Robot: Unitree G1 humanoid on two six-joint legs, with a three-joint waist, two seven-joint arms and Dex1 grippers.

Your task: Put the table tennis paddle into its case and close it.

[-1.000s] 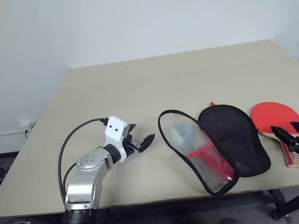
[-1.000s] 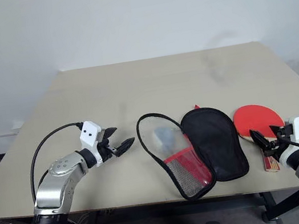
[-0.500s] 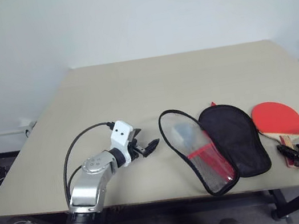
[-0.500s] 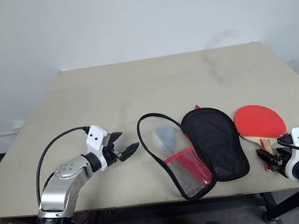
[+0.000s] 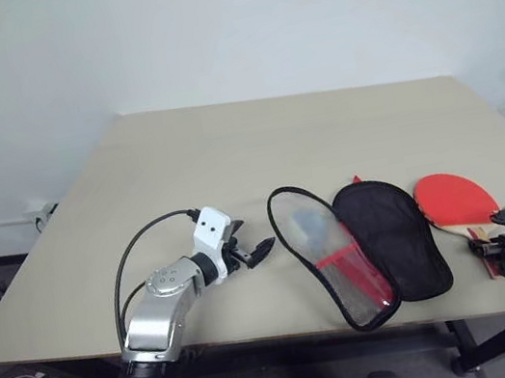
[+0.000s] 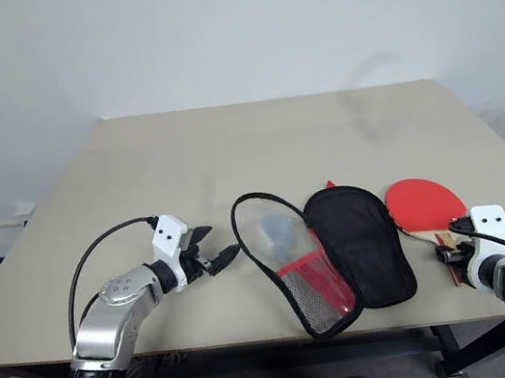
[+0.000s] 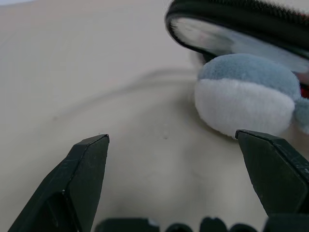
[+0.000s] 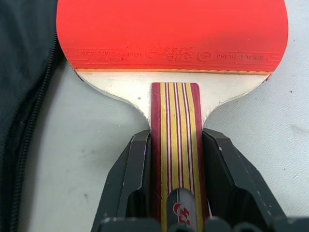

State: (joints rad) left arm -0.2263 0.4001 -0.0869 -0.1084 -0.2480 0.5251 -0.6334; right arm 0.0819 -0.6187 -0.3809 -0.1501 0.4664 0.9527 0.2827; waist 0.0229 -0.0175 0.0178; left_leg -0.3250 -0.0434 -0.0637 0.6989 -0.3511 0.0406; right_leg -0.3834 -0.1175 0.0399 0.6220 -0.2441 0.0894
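On the table [image 5: 225,145], near its front edge, I've got the case [image 5: 361,248] lying unzipped, both halves flat: clear/mesh half w/ black piping on the left, black-lined half on the right. Just right of it lies the table tennis paddle [image 5: 454,201], red face up, handle toward me. My right gripper [image 8: 176,159] has its fingers clamped on both sides of the striped handle. My left gripper [image 5: 256,250] hangs spread wide, nothing in it, just left of the case. A grey-and-white plush thing [image 7: 246,94] sits right ahead of it, by the case rim.
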